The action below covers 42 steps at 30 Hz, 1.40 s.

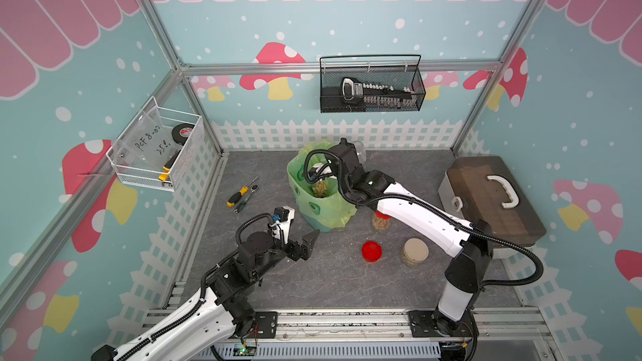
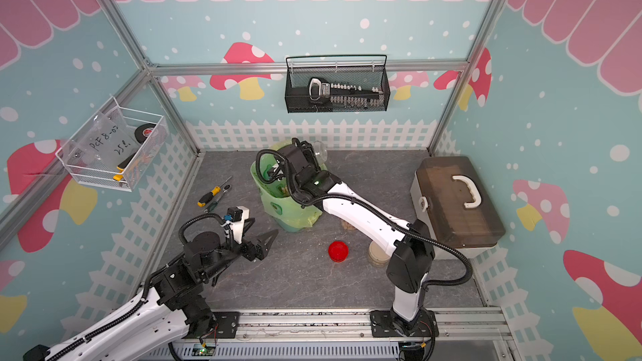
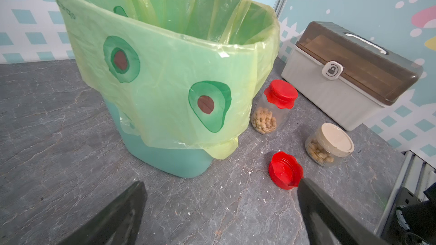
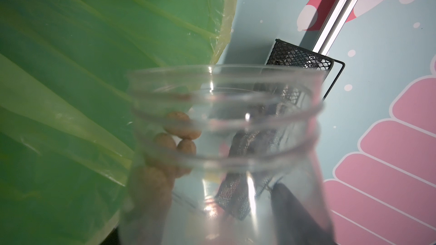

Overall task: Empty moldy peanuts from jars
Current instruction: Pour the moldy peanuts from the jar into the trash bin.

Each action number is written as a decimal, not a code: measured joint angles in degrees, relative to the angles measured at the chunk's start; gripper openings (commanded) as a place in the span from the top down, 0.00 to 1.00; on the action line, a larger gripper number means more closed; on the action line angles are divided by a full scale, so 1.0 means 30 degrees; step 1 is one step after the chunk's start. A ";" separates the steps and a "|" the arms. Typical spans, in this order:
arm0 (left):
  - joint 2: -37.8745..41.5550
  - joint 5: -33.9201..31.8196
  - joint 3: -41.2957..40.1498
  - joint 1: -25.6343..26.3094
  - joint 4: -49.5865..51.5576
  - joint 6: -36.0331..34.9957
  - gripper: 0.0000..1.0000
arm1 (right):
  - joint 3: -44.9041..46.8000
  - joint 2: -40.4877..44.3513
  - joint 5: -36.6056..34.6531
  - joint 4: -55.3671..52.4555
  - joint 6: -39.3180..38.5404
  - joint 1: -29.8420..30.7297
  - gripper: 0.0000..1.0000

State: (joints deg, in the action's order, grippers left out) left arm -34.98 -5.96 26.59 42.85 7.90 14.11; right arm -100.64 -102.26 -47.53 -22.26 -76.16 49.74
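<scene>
In both top views the right gripper is clamped around an open jar, tilted with its mouth toward a bin lined with a green bag, and peanuts lie heaped inside the bin. The left gripper hangs above the table near the bin, jaws spread wide with nothing between them. A loose red lid lies on the table just beside a jar with a beige lid; a jar with a red lid stands near the bin, half hidden under the right arm. In the left wrist view the 2 closed jars both hold peanuts, the loose lid lies hollow side up, and the left fingers stand far apart. In the right wrist view the open jar's threaded neck points at the green bag, a few peanuts rest against its wall, and a dark finger shows through the clear side.
</scene>
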 measured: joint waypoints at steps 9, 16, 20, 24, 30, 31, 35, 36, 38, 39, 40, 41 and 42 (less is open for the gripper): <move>0.0168 0.0138 0.0000 -0.0138 -0.0007 0.0007 0.01 | -0.0051 -0.0750 0.0160 -0.0634 0.0291 0.0386 0.54; 0.0765 0.0197 -0.0015 -0.0284 -0.0007 0.0080 0.01 | -0.0109 0.0197 0.0182 -0.0714 0.0313 0.0255 0.54; 0.1632 0.0197 -0.0233 -0.0525 -0.0007 0.0197 0.01 | -0.0240 -0.0051 0.0109 -0.0729 0.0357 0.0321 0.54; 0.2251 0.0197 -0.0583 -0.0845 0.0000 0.0255 0.01 | -0.0248 -0.0831 -0.0015 -0.0736 0.0175 0.0321 0.53; 0.2375 0.0226 -0.0750 -0.1253 0.0000 0.0379 0.01 | -0.0270 -0.1078 -0.0321 0.0393 -0.1311 0.0313 0.53; 0.2368 0.0248 -0.0750 -0.1260 -0.0007 0.0379 0.01 | -0.0270 -0.1078 -0.0321 0.0707 -0.1632 0.0313 0.53; 0.2390 0.0335 -0.0750 -0.1268 0.0000 0.0379 0.01 | -0.0262 -0.1078 -0.0299 0.1202 -0.2616 0.0313 0.52; 0.2397 0.0350 -0.0758 -0.1268 0.0000 0.0386 0.01 | -0.0233 -0.1078 -0.0291 0.1290 -0.2754 0.0313 0.51; 0.2404 0.0357 -0.0758 -0.1268 0.0000 0.0386 0.01 | -0.0131 -0.1078 -0.0299 0.1435 -0.2973 0.0306 0.51; 0.2397 0.0372 -0.0758 -0.1282 -0.0007 0.0386 0.01 | -0.0036 -0.1071 -0.0291 0.1486 -0.3060 0.0299 0.51; 0.2397 0.0393 -0.0758 -0.1282 -0.0007 0.0379 0.01 | 0.0066 -0.1071 -0.0284 0.1523 -0.3140 0.0299 0.51; 0.2390 0.0415 -0.0758 -0.1282 -0.0007 0.0386 0.01 | 0.0138 -0.1071 -0.0262 0.1530 -0.3242 0.0299 0.51; 0.2382 0.0430 -0.0758 -0.1282 -0.0007 0.0379 0.01 | 0.0277 -0.1071 -0.0189 0.1588 -0.3439 0.0291 0.51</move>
State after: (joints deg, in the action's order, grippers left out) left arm -27.83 -4.67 24.32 39.00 7.88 15.25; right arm -99.81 -105.47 -48.10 -17.50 -86.48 50.61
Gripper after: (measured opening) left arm 0.992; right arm 0.615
